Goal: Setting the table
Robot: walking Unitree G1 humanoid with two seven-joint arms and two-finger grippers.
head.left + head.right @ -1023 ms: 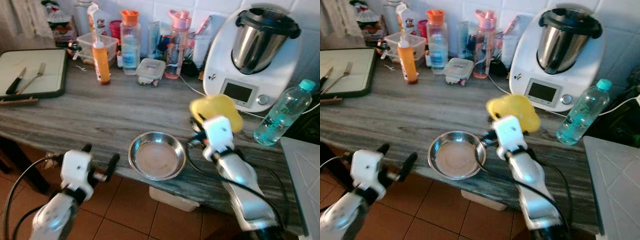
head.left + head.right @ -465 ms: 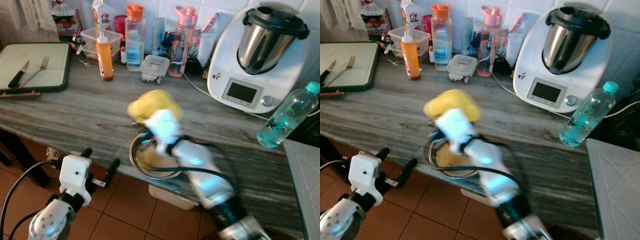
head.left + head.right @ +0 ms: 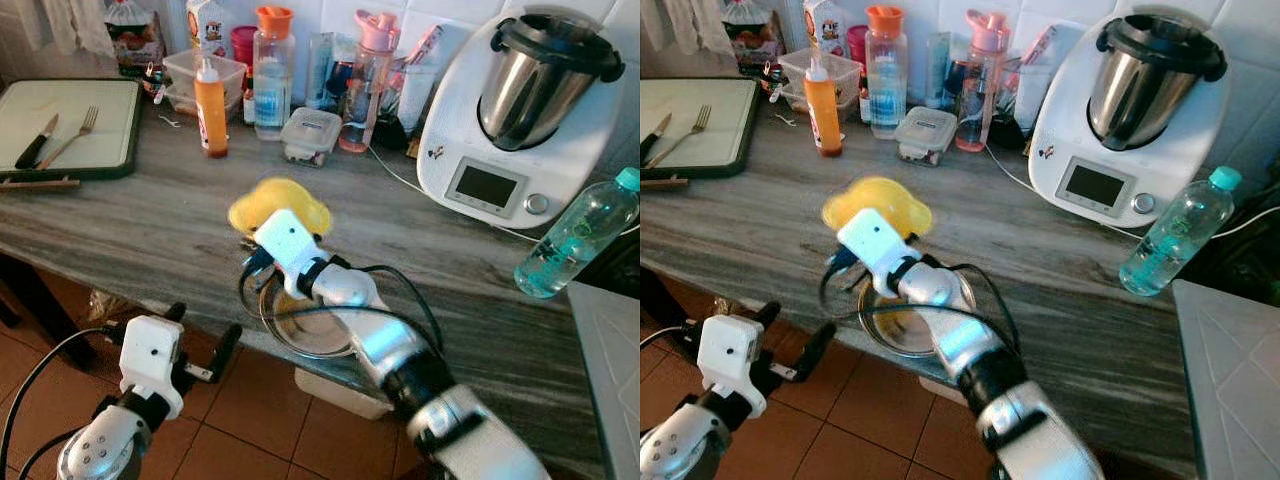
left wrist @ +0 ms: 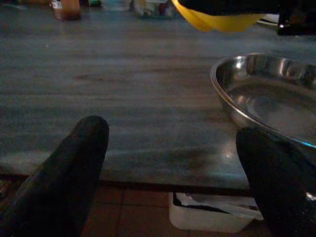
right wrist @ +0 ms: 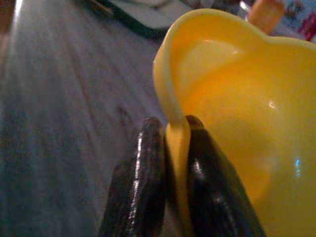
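Yellow bowl [image 3: 278, 202], pinched by its rim in the right pincer [image 5: 170, 163], has swung from the desk's right part leftward, to the steel bowl [image 3: 305, 320] at the front edge. Placement looks close. Left pincer [image 4: 173, 163] hovers spread, empty, off that edge.

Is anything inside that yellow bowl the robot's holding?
Empty. The right wrist view looks into the yellow bowl, pinched at its rim by the right gripper: only bare yellow plastic inside.
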